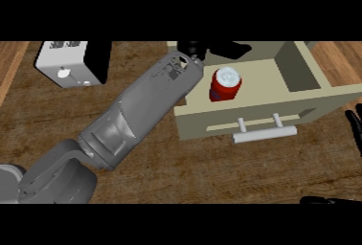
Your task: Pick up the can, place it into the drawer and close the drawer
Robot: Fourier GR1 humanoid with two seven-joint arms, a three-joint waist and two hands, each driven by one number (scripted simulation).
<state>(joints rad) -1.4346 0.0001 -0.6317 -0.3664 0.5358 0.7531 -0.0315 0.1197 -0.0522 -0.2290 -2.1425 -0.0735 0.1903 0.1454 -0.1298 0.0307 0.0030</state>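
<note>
While the red can (225, 84) already stands upright inside the open drawer (311, 95), what is left of the task looks to be the closing. Nearest the lower edge of the frame, at the bottom right corner and along the right edge, black fingers of the right hand (354, 125) show – straight and spread apart, holding nothing, resting just to the right of the drawer front. A little further up sits the pale bar handle (264, 134) on the drawer's front panel, facing the lower edge of the frame, its long axis running left to right with a slight tilt. The grey left forearm (141, 115) slants from the lower left up toward the top centre, and the left hand (191, 48) appears only as a dark patch at the drawer's upper left corner – whether its fingers are curled or straight I cannot tell. The can lies just right of and below that hand, apart from it. Judging by position, the right hand is nearer the handle; the push would run from the front panel toward the top of the frame. In the upper left stands a white boxy appliance (67, 64), well apart
</note>
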